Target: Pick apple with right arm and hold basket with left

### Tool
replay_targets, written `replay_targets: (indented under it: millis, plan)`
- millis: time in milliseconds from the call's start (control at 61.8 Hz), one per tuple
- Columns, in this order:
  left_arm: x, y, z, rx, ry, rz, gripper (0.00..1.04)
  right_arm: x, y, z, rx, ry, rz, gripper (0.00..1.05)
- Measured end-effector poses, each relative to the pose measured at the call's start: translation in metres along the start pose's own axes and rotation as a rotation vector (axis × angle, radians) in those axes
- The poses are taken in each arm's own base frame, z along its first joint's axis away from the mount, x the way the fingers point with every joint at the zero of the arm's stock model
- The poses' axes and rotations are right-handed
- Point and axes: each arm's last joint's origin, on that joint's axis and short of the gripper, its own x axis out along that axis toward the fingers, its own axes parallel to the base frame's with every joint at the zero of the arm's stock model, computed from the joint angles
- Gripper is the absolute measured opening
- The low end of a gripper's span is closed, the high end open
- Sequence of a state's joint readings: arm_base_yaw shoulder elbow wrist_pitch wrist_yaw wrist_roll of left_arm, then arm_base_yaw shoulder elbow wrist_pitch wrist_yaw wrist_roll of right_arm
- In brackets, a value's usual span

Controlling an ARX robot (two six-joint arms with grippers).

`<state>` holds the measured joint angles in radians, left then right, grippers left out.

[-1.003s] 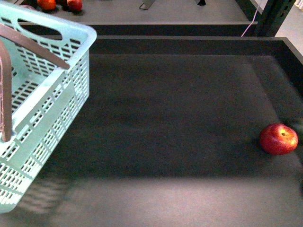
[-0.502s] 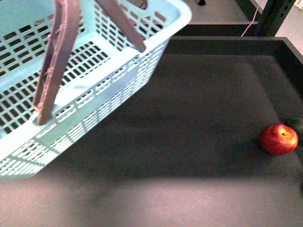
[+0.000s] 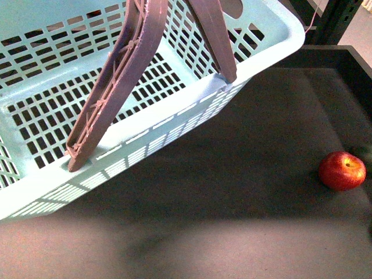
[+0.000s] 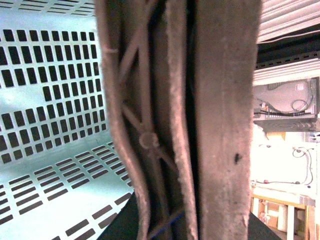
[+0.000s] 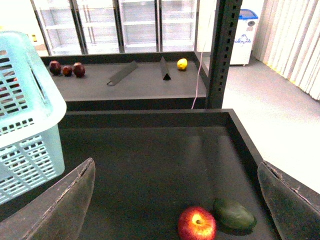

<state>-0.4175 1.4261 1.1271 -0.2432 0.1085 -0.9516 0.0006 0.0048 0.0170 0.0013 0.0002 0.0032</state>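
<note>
Two brown handles (image 3: pixel 116 81) rise from the tilted basket (image 3: pixel 174 118), upper left; the apple (image 3: pixel 342 170) sits far right on the bench (image 3: pixel 232 197). At the left wrist the handles fill the view, so I cannot tell the left tool's grip. At the right wrist the right tool (image 5: pixel 175 167) is spread wide and empty, the apple ahead between its fingers.

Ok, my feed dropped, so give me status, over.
Right gripper open, clear of apple. Left gripper unseen; basket tilted, its handles fill that wrist camera. Dark green item close beside apple, may crowd the grasp.
</note>
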Motion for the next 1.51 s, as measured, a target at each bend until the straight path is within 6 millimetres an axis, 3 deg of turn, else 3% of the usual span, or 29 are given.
replay_targets:
  millis: [518, 647, 825, 1101, 1343, 1424, 1505]
  plan:
    - [0.000, -0.002, -0.003, 0.022, 0.020, -0.014, 0.16, 0.000, 0.000, 0.000, 0.000, 0.003, 0.000, 0.96]
    - [0.000, -0.002, -0.003, 0.023, 0.020, -0.014, 0.16, 0.003, 0.000, -0.005, 0.155, 0.394, 0.050, 0.96]
    - [0.000, -0.003, -0.004, 0.025, 0.023, -0.019, 0.16, 0.015, -0.003, -0.007, 0.193, 0.457, 0.036, 0.96]
    - [-0.001, -0.003, -0.003, 0.028, 0.019, -0.018, 0.16, 0.071, -0.020, -0.015, 0.169, 0.513, -0.026, 0.96]
    - [-0.001, -0.003, -0.004, 0.028, 0.021, -0.021, 0.16, 0.131, -0.031, -0.053, 0.126, 0.666, -0.098, 0.96]
    - [-0.001, -0.003, -0.003, 0.028, 0.019, -0.019, 0.16, 0.158, -0.035, -0.077, 0.107, 0.741, -0.131, 0.96]
    - [-0.001, -0.003, -0.003, 0.028, 0.019, -0.019, 0.16, 0.171, -0.038, -0.091, 0.087, 0.773, -0.163, 0.96]
